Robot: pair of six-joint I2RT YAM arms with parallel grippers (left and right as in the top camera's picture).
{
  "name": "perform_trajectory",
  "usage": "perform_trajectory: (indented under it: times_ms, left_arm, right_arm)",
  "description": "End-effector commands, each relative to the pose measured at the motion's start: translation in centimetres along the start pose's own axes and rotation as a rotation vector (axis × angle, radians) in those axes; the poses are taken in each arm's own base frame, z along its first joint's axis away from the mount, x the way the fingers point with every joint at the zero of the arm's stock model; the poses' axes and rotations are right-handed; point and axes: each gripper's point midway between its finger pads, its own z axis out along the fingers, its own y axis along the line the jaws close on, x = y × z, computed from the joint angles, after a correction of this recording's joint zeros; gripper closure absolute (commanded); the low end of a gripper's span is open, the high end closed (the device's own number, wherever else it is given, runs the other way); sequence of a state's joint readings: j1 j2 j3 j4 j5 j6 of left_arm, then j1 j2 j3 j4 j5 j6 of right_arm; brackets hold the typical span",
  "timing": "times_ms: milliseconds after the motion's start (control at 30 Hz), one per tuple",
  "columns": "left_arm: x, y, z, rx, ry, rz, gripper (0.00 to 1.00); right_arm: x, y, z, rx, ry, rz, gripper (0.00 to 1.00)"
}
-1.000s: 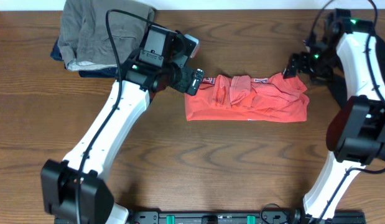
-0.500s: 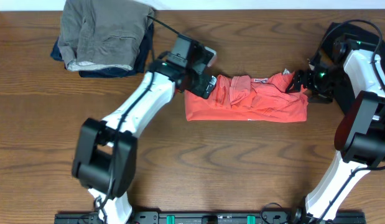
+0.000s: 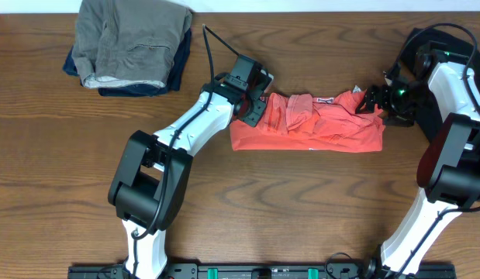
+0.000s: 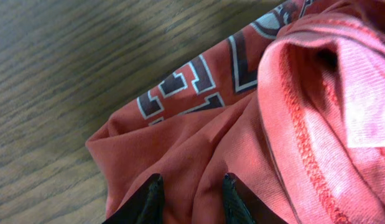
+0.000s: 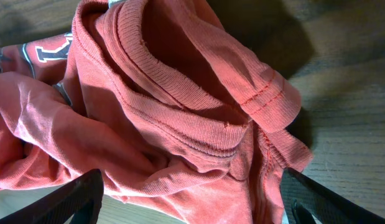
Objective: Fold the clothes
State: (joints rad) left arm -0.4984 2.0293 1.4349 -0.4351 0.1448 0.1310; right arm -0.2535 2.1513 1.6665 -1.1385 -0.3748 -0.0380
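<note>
The coral-red T-shirt (image 3: 309, 124) lies bunched in a long strip across the table's middle, its white-and-navy lettering (image 4: 180, 81) showing at the left end. My left gripper (image 3: 251, 112) sits on that left end. In the left wrist view the left gripper (image 4: 192, 186) has its jaws narrowed, with a ridge of the red fabric (image 4: 242, 124) pinched between them. My right gripper (image 3: 371, 102) is at the shirt's right end. The right wrist view shows the right gripper (image 5: 191, 186) open wide, its fingers on either side of the collar and sleeve (image 5: 180, 93). Something black (image 3: 419, 116) lies mostly hidden under my right arm.
A stack of folded clothes (image 3: 131, 43), grey-olive on top of navy, sits at the back left corner. Bare wooden tabletop (image 3: 302, 209) stretches in front of the shirt.
My left gripper has swung right onto the shirt's left end and its jaws have narrowed on the fabric. My right gripper shifted slightly towards the shirt's right end, then stayed.
</note>
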Motion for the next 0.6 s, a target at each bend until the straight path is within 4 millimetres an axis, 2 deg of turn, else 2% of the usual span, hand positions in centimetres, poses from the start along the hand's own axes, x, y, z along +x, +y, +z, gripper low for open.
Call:
perform_trajectory:
  times_ms: [0, 233, 400, 567]
  left_arm:
    - [-0.1, -0.9, 0.3, -0.013, -0.003, 0.031, 0.67]
    - [-0.6, -4.9, 0.5, 0.031, -0.022, 0.102, 0.67]
    - [-1.1, -9.4, 0.3, 0.132, -0.053, 0.160, 0.67]
    - [-3.5, -10.8, -0.8, 0.152, -0.115, 0.117, 0.67]
  right_arm:
    - [0.0, 0.3, -0.5, -0.018, -0.013, -0.016, 0.11]
    - [-0.1, 0.3, -0.5, -0.018, -0.014, -0.016, 0.10]
    - [-0.1, 0.3, -0.5, -0.018, -0.017, -0.017, 0.09]
    - [-0.3, 0.3, -0.5, -0.018, -0.023, -0.019, 0.09]
